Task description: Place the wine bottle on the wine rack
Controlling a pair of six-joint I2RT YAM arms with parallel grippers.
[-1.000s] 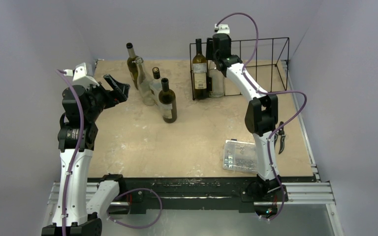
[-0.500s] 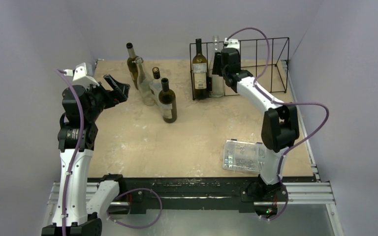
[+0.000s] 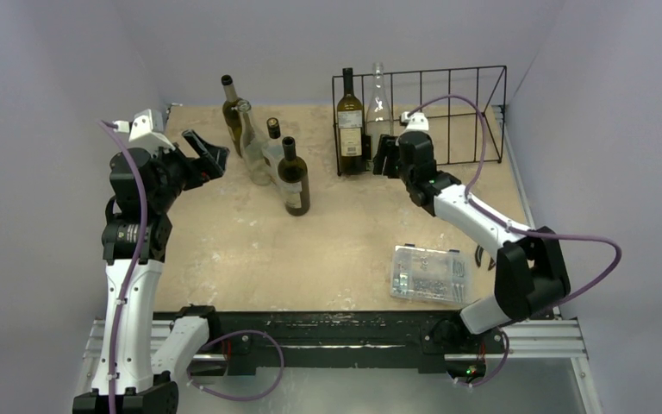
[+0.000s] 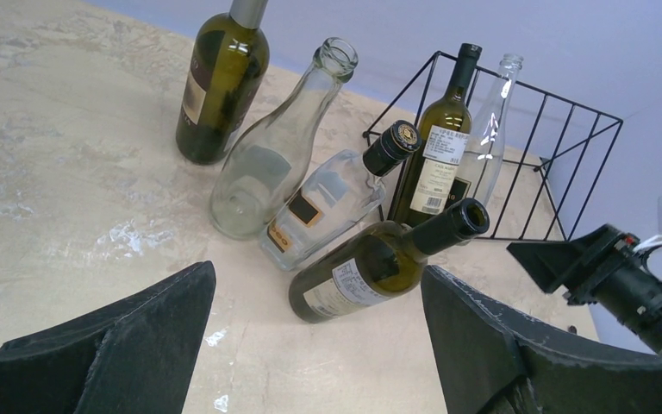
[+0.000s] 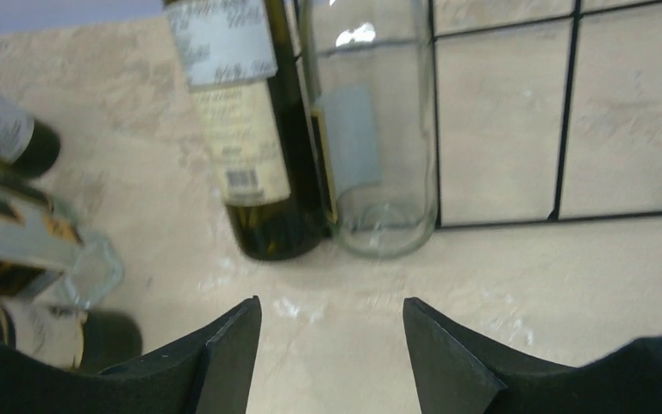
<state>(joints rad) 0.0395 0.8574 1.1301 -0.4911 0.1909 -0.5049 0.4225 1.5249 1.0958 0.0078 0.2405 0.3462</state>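
1. The long, low black wire wine rack (image 3: 448,116) stands at the far right of the pale, stone-patterned bench (image 3: 224,250). Two bottles are upright at its left end: a dark green labelled wine bottle (image 3: 350,121) and, just beside it, a clear glass wine bottle (image 3: 379,99).
2. The right claw (image 5: 332,306) is held low, just in front of these two bottles. Its fingers are parted to a middling gap, and nothing is gripped.
3. The left claw (image 3: 209,148) is spread wide and empty. It is aimed at a group of four upright bottles (image 3: 267,151) standing on the bench to the left of the rack.
4. Risk: the right claw is close to the clear bottle. A sideways swing could catch it or a front wire and tip the glass against its neighbour.
5. Risk: the purple cable (image 3: 450,96) arches before the rack's upper wires. A snag there is judged possible and could drag the light frame.
6. Risk: the four bottles are bunched, some apparently touching. A wide claw closed on one could topple the others, and smooth glass may slip.
7. Whether the clear bottle's base sits wholly behind the lower front wire cannot be told.
8. Both rack bottles are cut off below the shoulder in the right wrist view, and no label can be read.
9. A black-handled tool (image 3: 481,256) beside the clear plastic parts box (image 3: 427,274) is largely hidden by the right arm.
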